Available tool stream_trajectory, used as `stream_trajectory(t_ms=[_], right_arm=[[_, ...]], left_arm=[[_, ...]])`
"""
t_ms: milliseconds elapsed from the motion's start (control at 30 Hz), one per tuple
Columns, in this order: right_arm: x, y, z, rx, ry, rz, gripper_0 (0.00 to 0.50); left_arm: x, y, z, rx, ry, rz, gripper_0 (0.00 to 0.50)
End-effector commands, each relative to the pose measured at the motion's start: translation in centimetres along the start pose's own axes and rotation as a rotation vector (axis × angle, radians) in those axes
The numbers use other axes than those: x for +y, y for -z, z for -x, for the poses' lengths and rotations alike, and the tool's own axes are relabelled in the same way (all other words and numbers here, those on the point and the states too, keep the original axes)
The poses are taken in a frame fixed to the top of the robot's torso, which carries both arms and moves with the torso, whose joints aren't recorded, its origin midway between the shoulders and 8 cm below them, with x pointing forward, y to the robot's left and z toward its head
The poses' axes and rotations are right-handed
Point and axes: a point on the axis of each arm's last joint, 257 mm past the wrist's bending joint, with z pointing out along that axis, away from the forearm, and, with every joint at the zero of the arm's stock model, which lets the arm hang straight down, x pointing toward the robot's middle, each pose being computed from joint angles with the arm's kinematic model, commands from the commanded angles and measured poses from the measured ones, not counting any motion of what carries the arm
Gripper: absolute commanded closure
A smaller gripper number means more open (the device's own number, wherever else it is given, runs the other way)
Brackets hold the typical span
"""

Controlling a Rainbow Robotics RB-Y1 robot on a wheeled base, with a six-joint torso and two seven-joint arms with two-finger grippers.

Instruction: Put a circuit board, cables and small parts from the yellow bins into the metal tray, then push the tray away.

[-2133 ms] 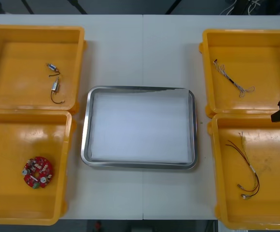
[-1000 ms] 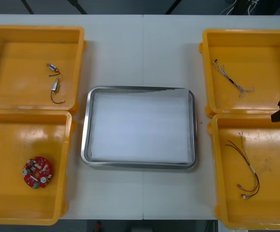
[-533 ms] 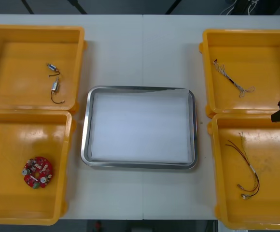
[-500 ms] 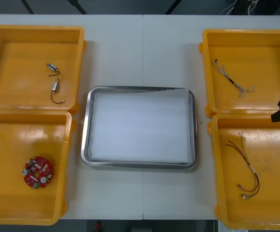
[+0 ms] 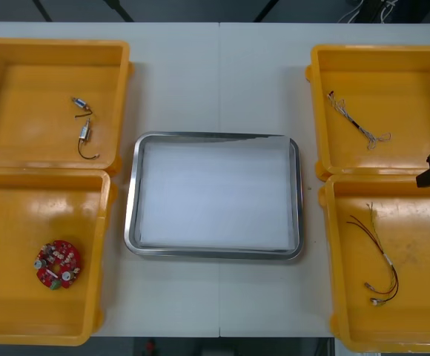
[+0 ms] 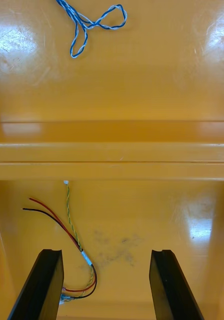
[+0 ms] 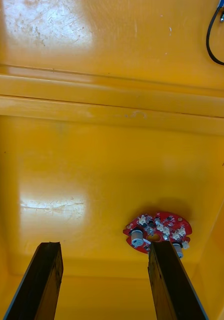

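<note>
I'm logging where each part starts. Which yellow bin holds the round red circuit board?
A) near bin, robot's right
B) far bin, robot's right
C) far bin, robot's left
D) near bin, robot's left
D: the circuit board lies on the floor of the near yellow bin on the robot's left, and the left gripper hangs open over that bin.

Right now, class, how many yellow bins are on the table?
4: the far left bin, near left bin, far right bin and near right bin, two each side of the metal tray.
</note>
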Motion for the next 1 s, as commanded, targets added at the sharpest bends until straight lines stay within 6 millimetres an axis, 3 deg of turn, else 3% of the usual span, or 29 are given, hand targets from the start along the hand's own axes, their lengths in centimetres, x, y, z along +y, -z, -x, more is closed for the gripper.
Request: stream_trajectory(t_ms=[33,600,633,667,700,1000], right_arm=[[0.2,-0.2,-0.3,0.001,0.022,0.0,0.0],[0.2,-0.2,-0.3,0.001,0.022,0.0,0.0],[0.2,-0.2,-0.3,0.001,0.022,0.0,0.0],[0.2,-0.2,-0.3,0.001,0.022,0.0,0.0],[0.1,-2.2,-3.6,0.086,0.017,0.001,0.0],[-0.4,-2.0,-4.9,0.119,0.051,-0.008,0.0]], left_arm=[[1.3,1.3,0.9,-0.028,-0.066,0.05,0.0],[1.3,1.3,0.9,-0.028,-0.066,0.05,0.0],[1.0,-0.7,-1.7,0.04,-0.203,0.023,0.0],[0.9,-0.9,-1.9,0.045,-0.202,0.021,0.0],[0.8,-1.2,-2.1,0.046,-0.196,0.012,0.0],[1.1,-2.2,-3.2,0.052,-0.192,0.002,0.0]])
